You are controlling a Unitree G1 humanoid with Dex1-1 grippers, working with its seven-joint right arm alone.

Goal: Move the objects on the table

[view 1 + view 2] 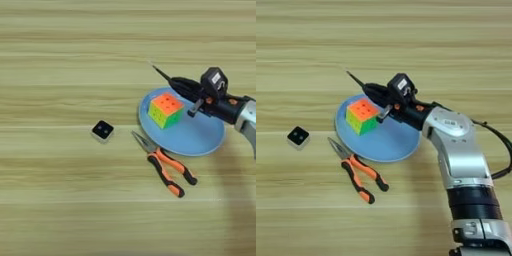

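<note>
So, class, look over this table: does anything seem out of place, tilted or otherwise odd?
Nothing is spilled or broken. The puzzle cube sits on the blue plate, turned cornerwise to the table's grain. The pliers lie on the wood, just off the plate's rim. A small black-topped block sits alone to the left.

Wide bare table [60,200] lies open left and front, while the blue plate [200,140] with its puzzle cube [165,109] and the pliers [165,164] crowd the middle-right, and a small black-topped block [102,131] sits apart to their left.

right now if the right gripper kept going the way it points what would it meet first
Likely nothing: the right gripper points up-left along the far rim of the round blue plate, passing behind the multicolour puzzle cube, then over bare light-wood table. Height is unclear.
</note>
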